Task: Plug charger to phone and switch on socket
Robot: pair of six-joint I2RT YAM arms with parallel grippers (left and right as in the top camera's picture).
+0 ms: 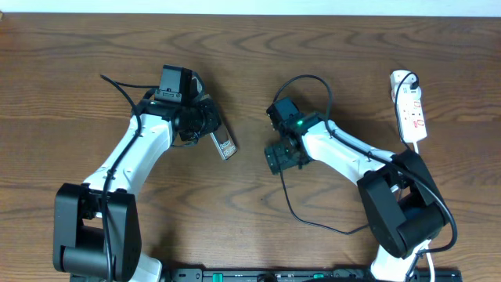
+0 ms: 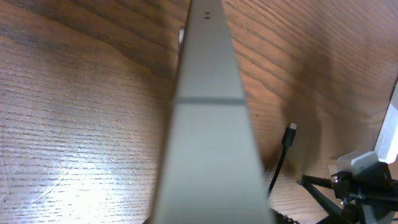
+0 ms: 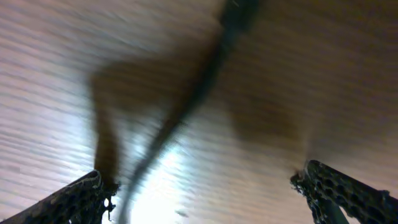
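Bench (image 1: 63, 78): brown wood grain, carries everything.

Left arm (image 1: 133, 149): reaches from the near-left corner to left of centre. Left jaws closed on the phone (image 1: 225, 144). The slab sticks out of them toward the middle of the bench. In the left wrist view the phone (image 2: 208, 124) runs edge-on up the middle of the frame, and the pads are hidden behind it. Cannot tell whether its far end touches the wood.

Right arm (image 1: 344, 153): reaches from the near-right corner toward centre, wrist pointing down. Right jaws spread wide, holding nothing. Both fingers (image 3: 81, 194) show at the bottom corners of the blurred right wrist view, well apart. The charger (image 3: 186, 112) lies on the wood between them, nearer the one on the left of the frame.

Socket (image 1: 412, 110): white strip at the far right, just beyond the right arm. A black plug sits in its far end and a white cord (image 1: 421, 145) leaves its near end. Switch position too small to read.

Charger (image 1: 301, 211): black cable passes under the right jaws, then curves along the bench toward the right arm's base.

Plug tip (image 2: 290, 127): lies on the bench, apart from the phone and not inserted.
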